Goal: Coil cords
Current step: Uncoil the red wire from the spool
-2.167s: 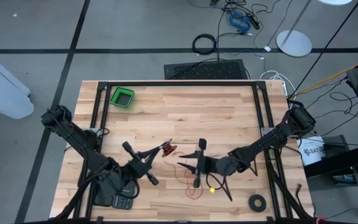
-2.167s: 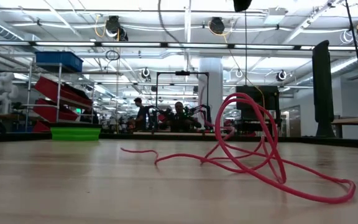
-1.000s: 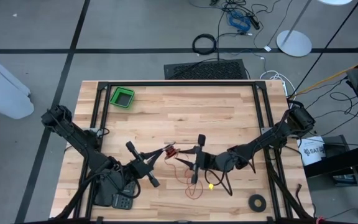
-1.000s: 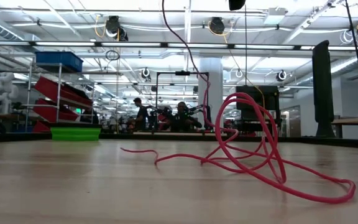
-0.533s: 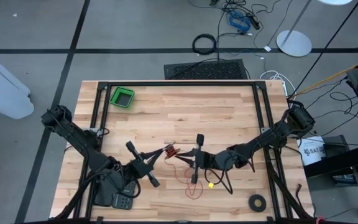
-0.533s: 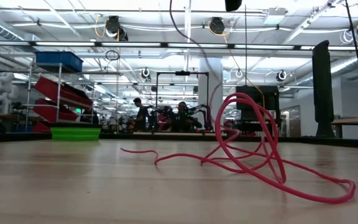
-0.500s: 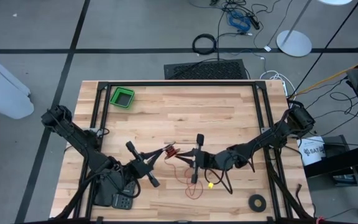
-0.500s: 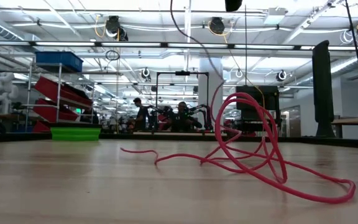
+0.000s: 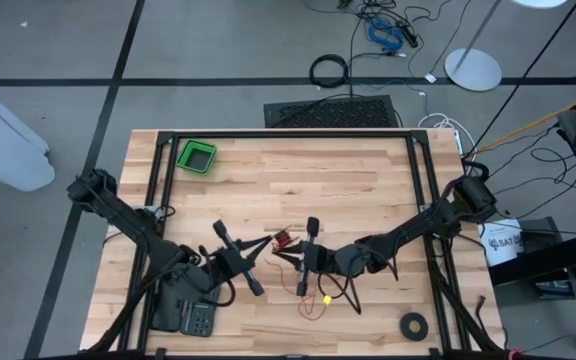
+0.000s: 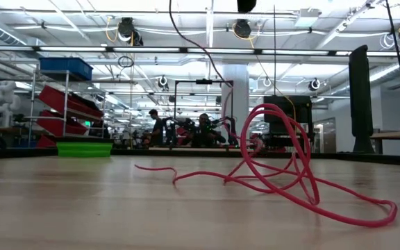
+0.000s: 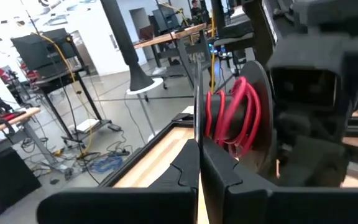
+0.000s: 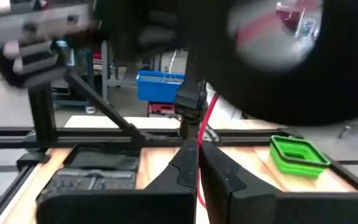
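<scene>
The right gripper (image 9: 291, 255) has just snapped together on the red cord (image 10: 283, 177), beside the left gripper (image 9: 273, 239), pinched on its spool's rim; winding can go on.

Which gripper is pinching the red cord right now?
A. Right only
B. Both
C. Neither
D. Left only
A: the left gripper is shut on the rim of the red cord's spool, and the right gripper is shut with a strand running between its fingertips, both meeting mid-table.

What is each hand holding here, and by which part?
The red cord and its spool. The left hand is shut on the spool's rim beside the coiled loops; the right hand pinches a loose single strand.
</scene>
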